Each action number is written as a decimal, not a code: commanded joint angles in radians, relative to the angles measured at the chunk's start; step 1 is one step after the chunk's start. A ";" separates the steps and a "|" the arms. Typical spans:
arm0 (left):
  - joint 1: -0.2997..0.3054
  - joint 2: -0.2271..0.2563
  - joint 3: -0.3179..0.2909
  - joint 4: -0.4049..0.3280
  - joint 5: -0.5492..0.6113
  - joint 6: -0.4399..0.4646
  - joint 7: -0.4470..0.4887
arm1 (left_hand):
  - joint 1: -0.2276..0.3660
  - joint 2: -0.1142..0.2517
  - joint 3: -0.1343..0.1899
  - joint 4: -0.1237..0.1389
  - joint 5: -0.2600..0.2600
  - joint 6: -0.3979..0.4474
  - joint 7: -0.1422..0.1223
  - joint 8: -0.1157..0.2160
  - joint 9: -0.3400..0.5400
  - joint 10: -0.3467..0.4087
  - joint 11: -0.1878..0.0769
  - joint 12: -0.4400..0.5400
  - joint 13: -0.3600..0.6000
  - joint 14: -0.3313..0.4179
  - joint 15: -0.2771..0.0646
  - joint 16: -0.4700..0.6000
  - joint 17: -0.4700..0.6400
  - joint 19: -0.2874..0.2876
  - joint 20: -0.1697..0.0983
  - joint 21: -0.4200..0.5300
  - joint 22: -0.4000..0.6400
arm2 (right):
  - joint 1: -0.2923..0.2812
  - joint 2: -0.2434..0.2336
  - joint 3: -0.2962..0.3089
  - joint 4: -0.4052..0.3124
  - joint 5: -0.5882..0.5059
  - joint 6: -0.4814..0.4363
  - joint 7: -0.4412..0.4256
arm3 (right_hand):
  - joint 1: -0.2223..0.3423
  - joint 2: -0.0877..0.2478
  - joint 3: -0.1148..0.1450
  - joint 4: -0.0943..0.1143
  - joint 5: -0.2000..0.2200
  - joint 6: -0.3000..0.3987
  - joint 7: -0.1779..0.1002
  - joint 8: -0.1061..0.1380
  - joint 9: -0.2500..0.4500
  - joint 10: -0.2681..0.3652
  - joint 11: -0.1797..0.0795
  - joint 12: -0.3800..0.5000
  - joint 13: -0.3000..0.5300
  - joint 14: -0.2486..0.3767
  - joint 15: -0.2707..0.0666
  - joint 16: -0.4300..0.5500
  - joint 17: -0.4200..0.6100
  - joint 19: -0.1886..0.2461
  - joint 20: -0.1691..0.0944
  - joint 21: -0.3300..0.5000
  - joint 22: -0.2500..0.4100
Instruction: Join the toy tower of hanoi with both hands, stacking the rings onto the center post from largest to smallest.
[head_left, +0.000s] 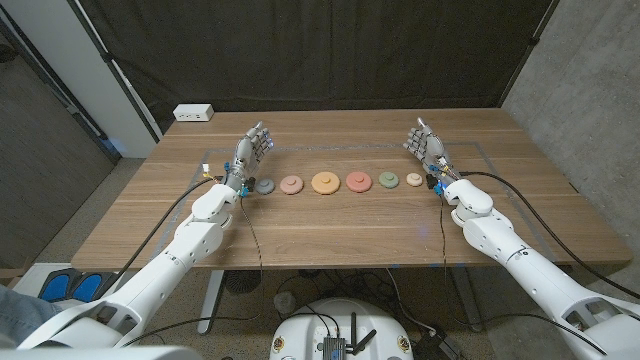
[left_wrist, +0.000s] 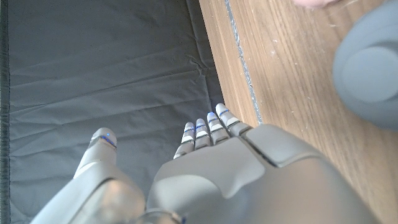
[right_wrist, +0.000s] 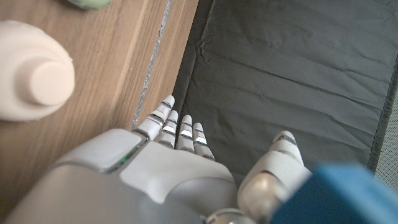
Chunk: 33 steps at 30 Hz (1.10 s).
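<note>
Six round toy pieces lie in a row across the middle of the table: grey (head_left: 265, 185), pink (head_left: 292, 184), orange (head_left: 325, 183), red (head_left: 358, 181), green (head_left: 389, 180) and cream (head_left: 414, 180). Each has a raised knob in its middle. My left hand (head_left: 252, 150) stands just behind and left of the grey piece, fingers apart, holding nothing. My right hand (head_left: 425, 145) stands just behind and right of the cream piece, also empty with fingers apart. The grey piece (left_wrist: 367, 74) lies beside my left hand (left_wrist: 249, 174). The cream piece (right_wrist: 31, 78) lies beside my right hand (right_wrist: 155, 177).
A white power strip (head_left: 193, 113) lies at the table's back left corner. A thin taped outline (head_left: 480, 150) frames the work area. A dark curtain (head_left: 320, 50) hangs behind the table. Cables run along both forearms. Bare wood stretches in front of the row.
</note>
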 joint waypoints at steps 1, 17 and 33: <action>-0.002 -0.017 -0.004 0.018 0.008 -0.019 0.025 | 0.012 0.010 0.015 -0.004 0.007 0.035 -0.033 0.008 0.003 0.023 -0.032 0.013 0.001 0.075 -0.025 0.024 0.004 0.056 0.003 -0.002 0.005 | 0.002 -0.004 0.000 -0.004 -0.005 0.006 0.002 | 0.005 0.017 0.009 -0.005 0.004 0.011 0.002 0.009 0.004 0.013 0.003 0.011 -0.006 0.038 -0.001 0.019 -0.002 0.031 0.001 0.014 0.003; 0.018 -0.017 -0.013 -0.007 0.004 -0.002 0.064 | -0.008 0.024 0.021 0.007 0.007 0.049 -0.054 0.001 0.004 0.040 -0.047 0.012 0.001 0.282 0.000 0.074 0.020 0.177 0.067 0.022 0.020 | -0.022 -0.017 0.010 -0.035 -0.008 0.003 -0.023 | 0.006 0.025 0.013 -0.018 0.002 0.040 -0.068 0.017 0.009 0.120 -0.016 0.041 -0.023 0.299 0.010 0.118 0.010 0.246 0.046 0.074 0.012; 0.034 -0.009 -0.010 -0.044 0.025 0.008 0.100 | -0.017 0.054 0.030 0.008 0.009 0.076 -0.055 0.007 0.005 0.079 -0.050 0.021 0.006 0.525 -0.037 0.174 0.072 0.339 0.070 0.089 0.042 | -0.015 0.003 0.005 -0.003 -0.035 0.039 -0.044 | 0.009 0.022 0.014 -0.024 0.005 0.076 -0.080 0.025 0.013 0.166 -0.028 0.059 -0.004 0.557 -0.048 0.224 0.053 0.459 0.016 0.147 0.018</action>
